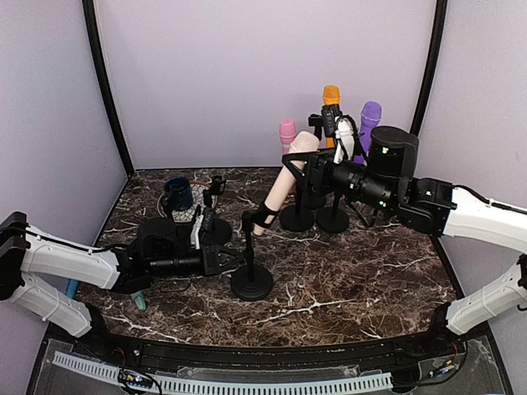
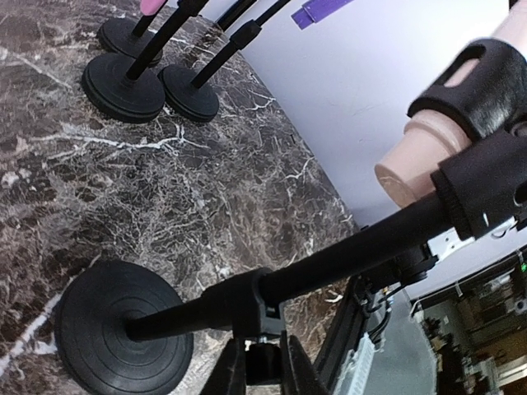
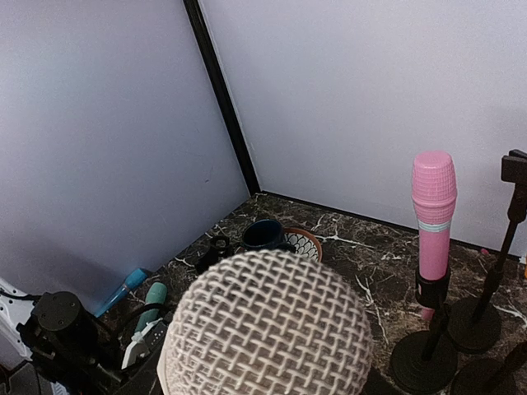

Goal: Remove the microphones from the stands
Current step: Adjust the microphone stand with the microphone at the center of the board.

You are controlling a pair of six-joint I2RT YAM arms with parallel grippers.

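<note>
Right under the lens of the right wrist view we have the microphone (image 3: 263, 329), its woven mesh head filling the near edge of the picture. Out to the overhead view now: the marble table (image 1: 370, 280) spreads wide. Near its middle is the stand (image 1: 251, 282), round base flat on the stone, pole rising nearly straight up.

The right gripper (image 1: 317, 169) reaches in from the right and, as best we can see, pinches the pale body just below the head. Its fingers are hidden from its own camera. The left gripper (image 2: 262, 362) comes in low from the left, easing open on the pole at the collar just above the base. Smaller yet, the black clip (image 2: 486, 181) wraps the handle's lower end, so the microphone sits in the stand, not yet free.

Here we'd want a pull straight along the handle's own line, up and to the far right, never sideways against the clip. The left side should pin the base down. The pink microphone (image 3: 433, 197) and its neighbours wait at the far right, so a short, controlled draw looks wisest.
</note>
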